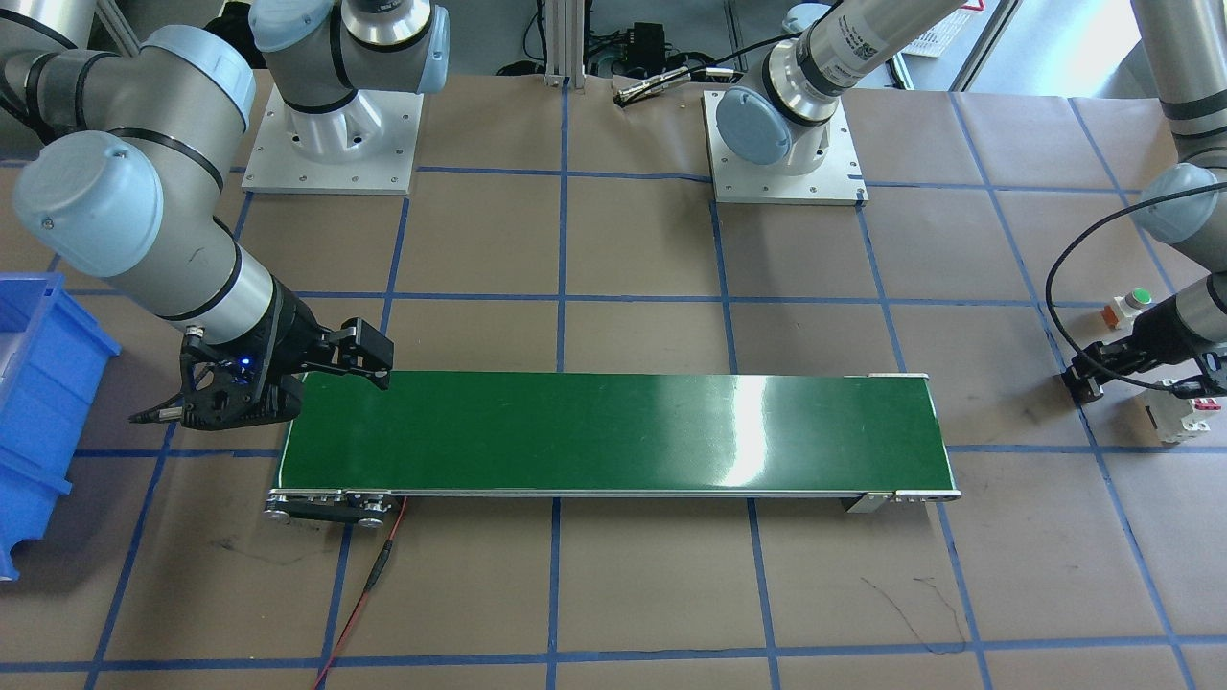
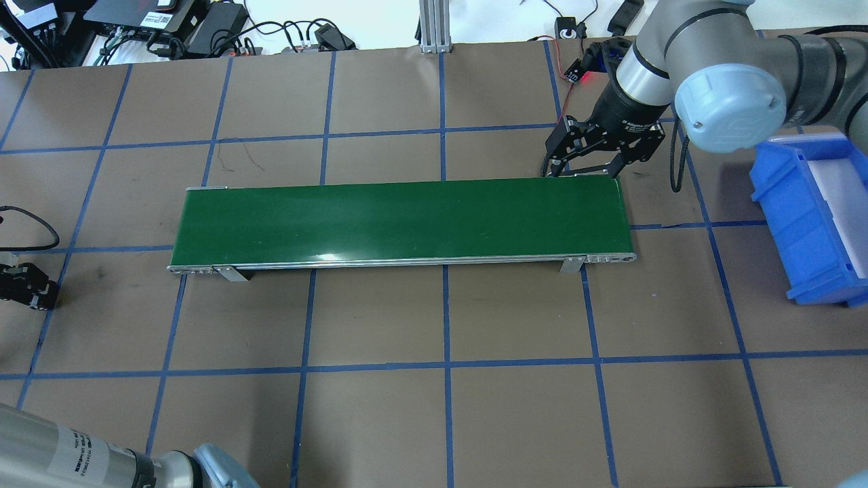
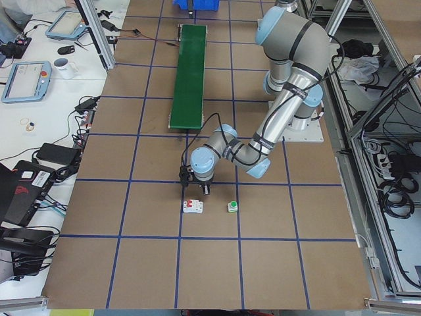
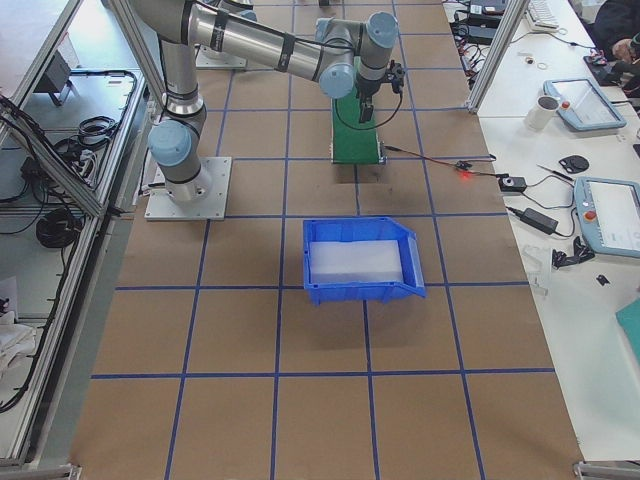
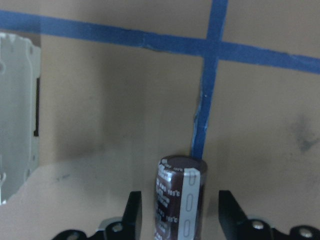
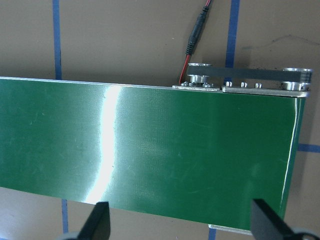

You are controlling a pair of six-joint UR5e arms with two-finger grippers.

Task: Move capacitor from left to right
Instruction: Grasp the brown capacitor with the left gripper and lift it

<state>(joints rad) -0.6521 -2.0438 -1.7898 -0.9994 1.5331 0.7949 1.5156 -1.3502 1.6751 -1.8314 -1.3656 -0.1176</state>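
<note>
step: grasp | capacitor (image 5: pixel 181 199) lying on its side on the surface near its left edge, between the left pincer (image 5: pixel 180 216) fingers — gaps both sides, nothing held | right pincer (image 6: pixel 181 225) wide above conveyor belt (image 6: pixel 150 150) | advice: centre, close gently — avoid rolling toward circuit breaker (image 5: pixel 17 115)

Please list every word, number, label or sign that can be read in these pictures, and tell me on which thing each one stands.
None can be read with certainty.
capacitor: pale markings on the brown sleeve, too blurred to read.
right arm's wrist: a ring of small white lettering, too small to read.
left arm's white label: print too small to read.
circuit breaker: no legible text.
</note>
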